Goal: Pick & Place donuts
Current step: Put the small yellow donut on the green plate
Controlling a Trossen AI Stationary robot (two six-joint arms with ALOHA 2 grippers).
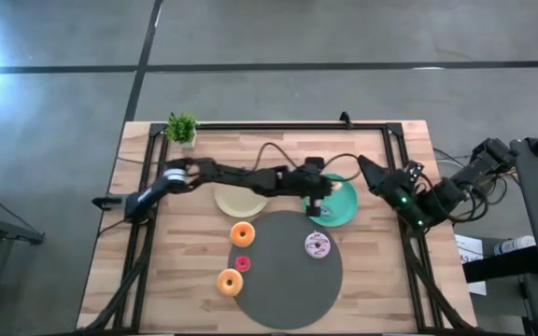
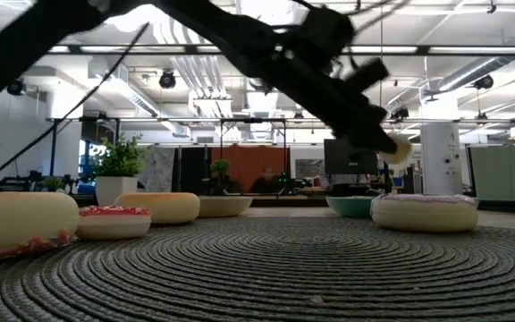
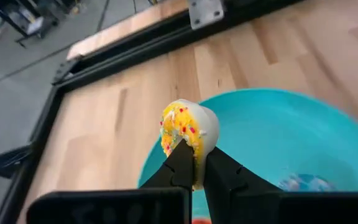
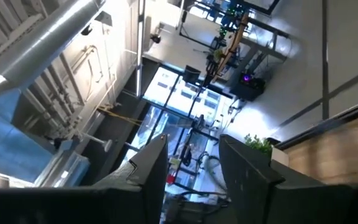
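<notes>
Donut (image 3: 188,129) — cream, yellow-iced, sprinkled | my left pincer (image 3: 194,163) clamps it | over teal plate (image 3: 278,134) — wooden table (image 3: 98,124)

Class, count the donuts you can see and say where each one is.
At least 6: two orange, a small red at the mat's left edge, pink on it, one in the left gripper, a blue-and-white one on the teal plate. More may be hidden.

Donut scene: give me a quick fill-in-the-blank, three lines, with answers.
1. The left gripper is shut on a small donut with ____ icing and sprinkles.
2. That donut hangs over the ____ plate.
3. The right gripper is ____ and holds nothing.

Missing words: yellow; teal; open
</notes>
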